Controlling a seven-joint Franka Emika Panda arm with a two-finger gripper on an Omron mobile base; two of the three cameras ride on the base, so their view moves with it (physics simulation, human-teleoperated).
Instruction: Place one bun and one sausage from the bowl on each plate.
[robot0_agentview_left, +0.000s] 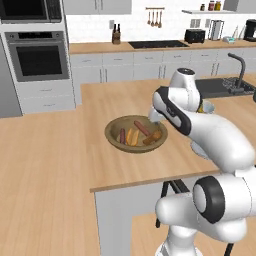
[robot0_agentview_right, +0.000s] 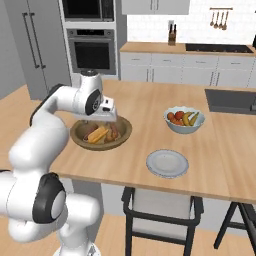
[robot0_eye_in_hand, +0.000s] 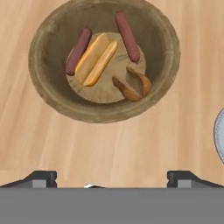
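A pale fruit bowl (robot0_agentview_right: 184, 121) of red, yellow and green fruit stands on the wooden surface (robot0_agentview_right: 150, 107) towards its right side, near the dark sink (robot0_agentview_right: 231, 101) and black tap (robot0_agentview_left: 239, 70). A black chair (robot0_agentview_right: 160, 212) sits under the near edge. Behind, a built-in oven (robot0_agentview_left: 39, 56), knife block (robot0_agentview_left: 116, 35), cooktop (robot0_agentview_left: 158, 44) and toaster (robot0_agentview_left: 194, 35) line the wall

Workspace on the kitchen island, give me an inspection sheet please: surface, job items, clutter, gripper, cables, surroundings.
Surface: wooden island top.
Job's things: wooden bowl holds two sausages, a pale bun and a darker bun; grey-white plate bare, near the front edge.
Clutter: fruit bowl behind the plate.
Gripper: gripper above the counter just outside the wooden bowl, jaws wide, holding nothing.
Cables: nothing seen.
Surroundings: wall oven, sink, chair.
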